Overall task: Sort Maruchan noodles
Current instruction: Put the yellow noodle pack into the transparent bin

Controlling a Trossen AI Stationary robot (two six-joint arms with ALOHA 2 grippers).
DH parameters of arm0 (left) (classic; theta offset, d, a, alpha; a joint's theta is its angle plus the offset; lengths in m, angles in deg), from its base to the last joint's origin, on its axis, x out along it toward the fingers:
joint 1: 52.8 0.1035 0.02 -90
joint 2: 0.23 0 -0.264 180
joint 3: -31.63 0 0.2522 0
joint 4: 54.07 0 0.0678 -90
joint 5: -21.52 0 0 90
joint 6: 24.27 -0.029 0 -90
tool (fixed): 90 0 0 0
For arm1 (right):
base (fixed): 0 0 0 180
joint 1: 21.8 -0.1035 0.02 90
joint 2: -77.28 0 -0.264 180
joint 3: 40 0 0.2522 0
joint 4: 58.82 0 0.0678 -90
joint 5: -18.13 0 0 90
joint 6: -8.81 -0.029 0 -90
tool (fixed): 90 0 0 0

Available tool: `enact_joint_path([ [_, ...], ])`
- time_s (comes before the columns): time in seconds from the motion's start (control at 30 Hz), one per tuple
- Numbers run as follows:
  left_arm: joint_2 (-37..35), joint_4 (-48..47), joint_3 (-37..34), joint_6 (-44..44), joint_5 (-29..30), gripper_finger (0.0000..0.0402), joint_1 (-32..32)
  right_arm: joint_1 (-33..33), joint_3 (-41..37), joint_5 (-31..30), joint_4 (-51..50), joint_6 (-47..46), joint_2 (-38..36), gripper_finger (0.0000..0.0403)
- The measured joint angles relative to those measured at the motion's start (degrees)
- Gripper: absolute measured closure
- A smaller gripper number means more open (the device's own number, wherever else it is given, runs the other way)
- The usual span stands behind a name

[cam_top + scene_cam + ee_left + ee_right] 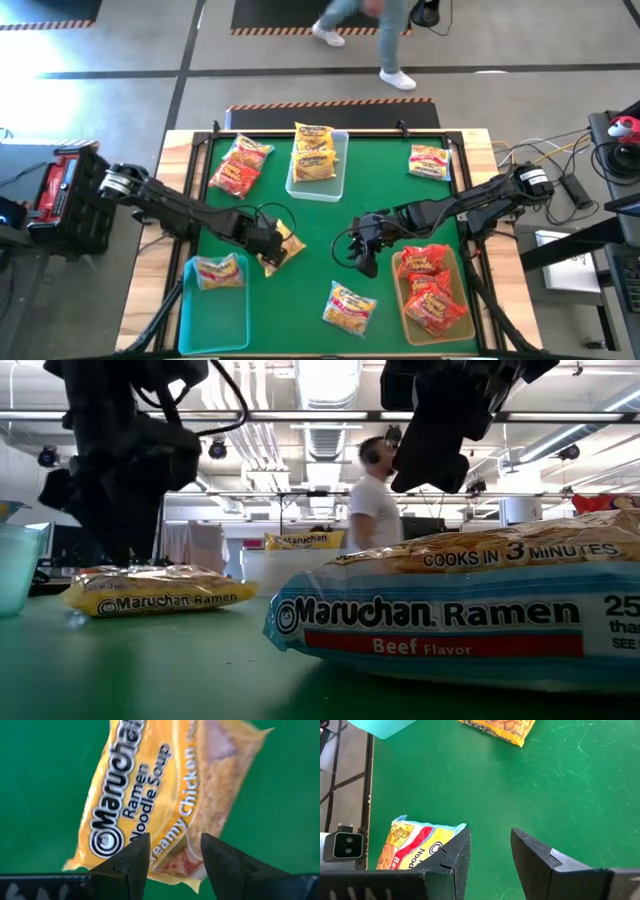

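Observation:
A yellow-orange Creamy Chicken Maruchan packet (165, 785) lies flat on the green table (320, 225) left of centre. My left gripper (175, 837) is open and points steeply down over one short end of that packet (288, 245). My right gripper (490, 832) hangs only partly open and empty above the table's middle (362, 250). A yellow and pale-blue Beef packet (450, 610) lies near the front edge (350, 305). Loose at the back are a red packet (240, 165) and a yellow one (430, 160). My left gripper stands with its two fingers (132, 857) over the packet's short end (172, 865), coming from above. I cannot tell whether the fingertips touch the wrapper. The packet lies flat on the table.
A clear bin (340, 180) at the back centre holds yellow packets. A teal bin (190, 310) at the front left holds one yellow and blue packet. A tan bin (400, 300) at the front right holds red packets. A person (375, 500) walks beyond the table's far edge.

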Motion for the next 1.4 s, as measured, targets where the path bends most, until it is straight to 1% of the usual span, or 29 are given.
enact_joint_path([
  [0.07,1.91,0.62,0.07,2.29,-0.01,0.0242,-0.22,0.17,0.0,-0.01,0.05,0.33,0.0,0.0273],
  [0.13,3.36,1.8,0.18,2.61,0.13,0.0242,-0.27,0.39,0.0,0.0,0.13,0.71,0.0,0.0273],
  [0.2,5.09,2.6,0.42,1.24,0.57,0.0242,-0.27,0.58,0.0,-0.02,0.13,0.92,0.0,0.0273],
  [0.23,5.69,3.07,0.43,-0.88,0.79,0.0242,-0.27,0.67,0.0,-0.04,0.13,1.18,0.0,0.0273],
  [0.3,6.83,4.4,0.52,-7.12,1.25,0.0242,-0.27,0.71,0.0,-0.04,0.09,2.12,0.0,0.0273],
  [0.43,8.4,6.49,1.23,-23.64,2.5,0.0242,-0.27,0.72,0.0,-0.02,0.09,3.75,0.0,0.0273],
  [0.57,9.29,9.64,2.25,-44.09,5.49,0.0242,-0.29,0.91,0.0,-0.05,0.09,5.05,0.0,0.0273],
  [0.67,9.43,15.32,2.32,-59.05,6.31,0.0242,-0.11,0.94,0.0,-0.25,0.18,6.44,0.01,0.0273],
  [0.73,9.54,18.13,2.36,-63.32,7.3,0.0244,0.12,0.98,0.0,-1.21,0.31,6.4,0.02,0.0273],
  [0.8,9.54,17.14,3.33,-63.05,8.63,0.0245,0.34,0.96,0.0,-2.06,0.35,5.65,0.02,0.0273],
  [0.87,9.39,15.61,4.62,-60.12,9.29,0.0248,0.43,1.05,0.0,-2.6,0.39,3.83,0.02,0.0273],
  [0.93,8.76,14.89,6.12,-53.98,9.78,0.0251,0.22,1.15,0.0,-3.43,0.58,1.78,0.02,0.0273],
  [1.0,8.13,14.81,7.07,-42.72,9.81,0.0253,-0.56,1.18,0.0,-3.93,0.93,-0.32,0.02,0.0273],
  [1.13,8.12,13.94,6.81,-13.72,9.75,0.0255,-2.86,1.19,0.0,-6.26,2.35,-4.54,0.02,0.0273],
  [1.2,8.2,14.41,6.72,-0.77,11.26,0.0255,-4.81,1.36,-0.11,-7.5,3.41,-5.56,0.07,0.0273],
  [1.27,8.46,14.14,6.59,8.84,14.32,0.0255,-7.33,2.01,-0.15,-7.55,3.67,-6.03,0.29,0.0273],
  [1.4,8.69,14.27,6.3,22.59,20.55,0.0255,-11.39,4.36,-0.28,-7.58,3.66,-7.43,1.94,0.0273],
])
